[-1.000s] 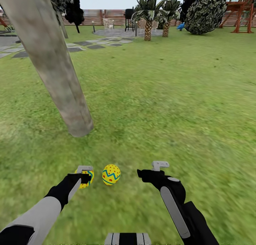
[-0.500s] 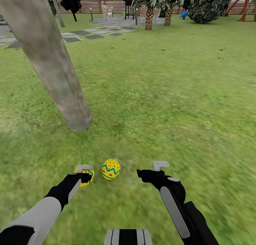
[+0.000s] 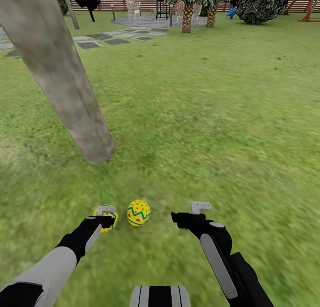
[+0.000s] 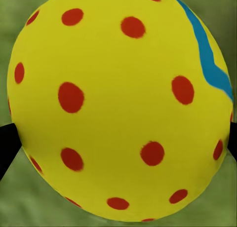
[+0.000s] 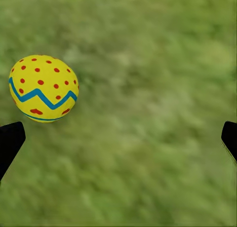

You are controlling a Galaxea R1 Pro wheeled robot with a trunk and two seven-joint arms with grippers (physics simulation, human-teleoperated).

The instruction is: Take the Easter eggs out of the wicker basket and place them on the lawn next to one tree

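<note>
Camera tipped further down since the earlier frames: fence and palms slid up the head view, tree base and loose egg shifted up a little; both arms sit where they were.

Left pincer (image 3: 106,219) is clamped on one egg (image 3: 108,218), just off the lawn (image 3: 213,120), near and slightly right of the tree (image 3: 66,89) trunk base. Left wrist view shows that held egg (image 4: 118,106) big between two dark fingertips (image 4: 7,143) pressing its opposite sides. Second egg (image 3: 138,212) lies on the grass just right of the held one, apart from it; also seen in the right wrist view (image 5: 43,88). Right pincer (image 3: 191,213) is spread wide and empty, right of the loose egg. Third egg and basket: not visible, can't say.

Handling guess: eggs look light, rigid, smooth and rounded, so slippery and prone to roll. Best hold is across the widest middle, moderate squeeze; release low on the grass.
</note>
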